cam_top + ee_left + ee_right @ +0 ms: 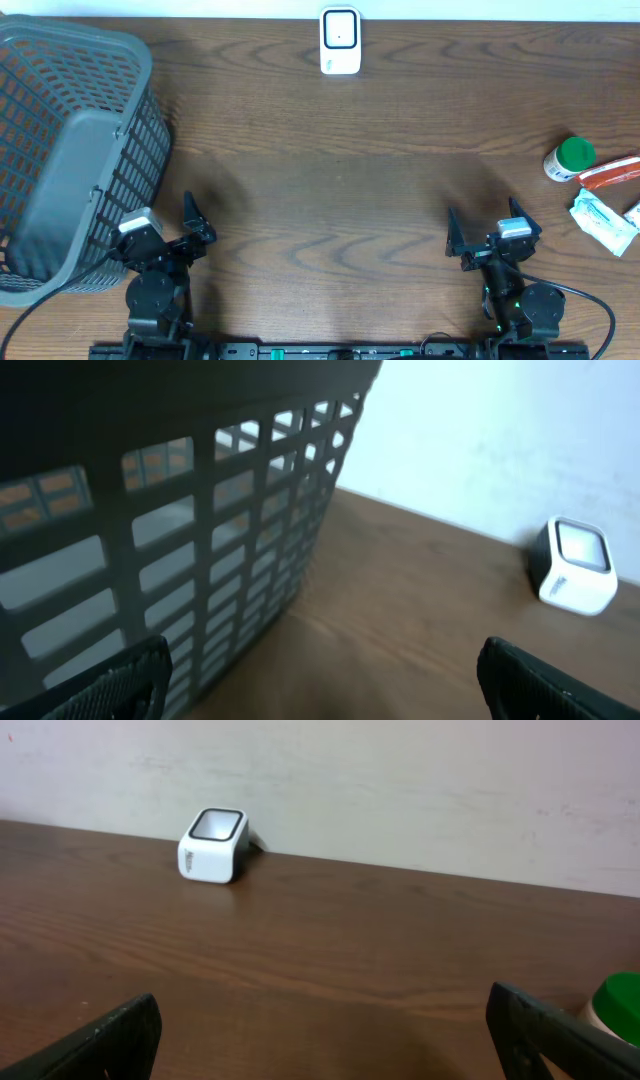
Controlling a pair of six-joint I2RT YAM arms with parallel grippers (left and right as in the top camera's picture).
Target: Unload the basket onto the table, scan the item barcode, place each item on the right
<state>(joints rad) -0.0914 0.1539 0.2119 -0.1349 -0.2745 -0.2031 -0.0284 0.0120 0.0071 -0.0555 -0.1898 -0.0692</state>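
Currently both tools stand wide open, gripping nothing. Close ahead of the left tool (320, 690), on its left side, rises the grey plastic lattice basket (200, 540); the small white box-shaped scanner (575, 565) sits far ahead to its right, by the wall. From the right tool (320, 1045), that scanner lies far ahead to the left on the brown wooden surface (380, 940). The white bottle with a green cap (620, 1005) stands ahead to its right, near a red-orange packet (610, 172) and white sachets (603, 218).
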